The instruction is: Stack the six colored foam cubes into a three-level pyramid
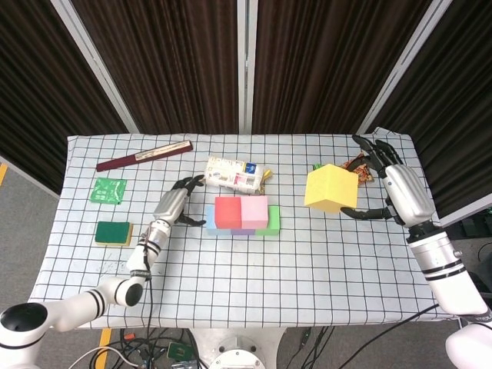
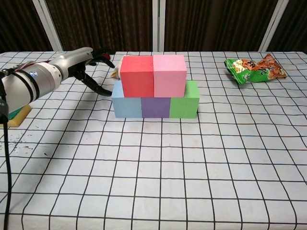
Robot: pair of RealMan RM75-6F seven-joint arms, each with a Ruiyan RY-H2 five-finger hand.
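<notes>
**Yellow cube aloft, well to the right of the stack**

My right hand (image 1: 400,192) holds the yellow cube (image 1: 331,188) in the air, thumb under its lower edge and fingers spread behind its far side, above the right part of the table (image 1: 346,261) toward its far right corner. The stack stands near the table's middle: blue cube (image 2: 126,104), purple cube (image 2: 155,106) and green cube (image 2: 184,100) in a touching row, with the red cube (image 2: 136,75) and pink cube (image 2: 170,74) side by side on top. The seam between red and pink is where I judge the yellow cube must land, and it lies well to the left of my right hand and a little nearer the front edge. The yellow cube sits slightly turned against the row, so it likely needs squaring.

My left hand (image 2: 85,63) is empty, fingers apart, just beside the left end of the stack; whether it touches the blue cube I cannot tell.

The head view alone shows the yellow cube and my right hand; the chest view alone shows the two levels plainly from the front.
</notes>
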